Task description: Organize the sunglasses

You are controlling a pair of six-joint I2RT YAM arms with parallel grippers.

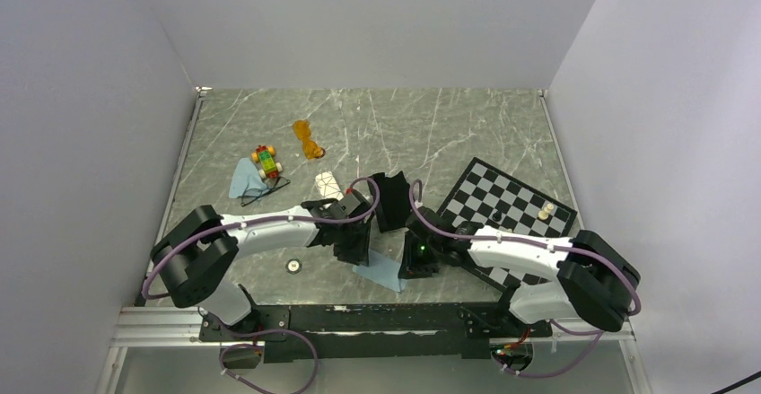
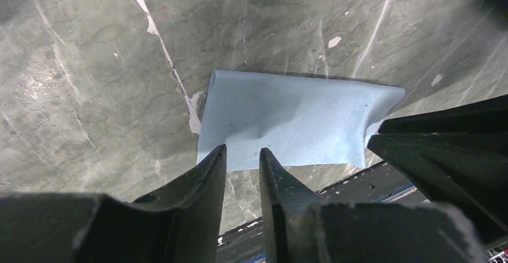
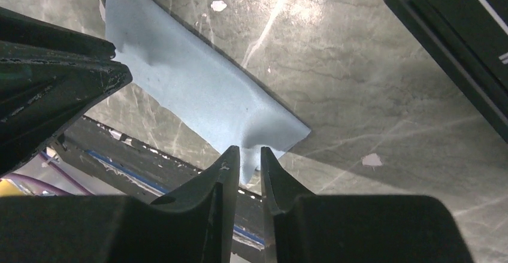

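Note:
The orange translucent sunglasses point(image 1: 308, 140) lie at the far middle-left of the table. The thin black wire-framed sunglasses point(image 1: 266, 189) lie next to a blue cloth point(image 1: 242, 179) at the left. Neither pair shows in the wrist views. My left gripper point(image 1: 356, 249) point(image 2: 242, 150) hangs over the near edge of a second blue cloth point(image 2: 287, 119), its jaws a narrow gap apart with nothing between them. My right gripper point(image 1: 415, 261) point(image 3: 250, 150) is slightly open over that cloth's corner point(image 3: 251, 132).
An open black case point(image 1: 390, 198) and a white patterned case point(image 1: 328, 181) stand just beyond the grippers. A toy car point(image 1: 266, 160) sits by the left cloth. A chessboard point(image 1: 502, 198) with a few pieces lies at the right. A small round disc point(image 1: 293, 266) lies near the front.

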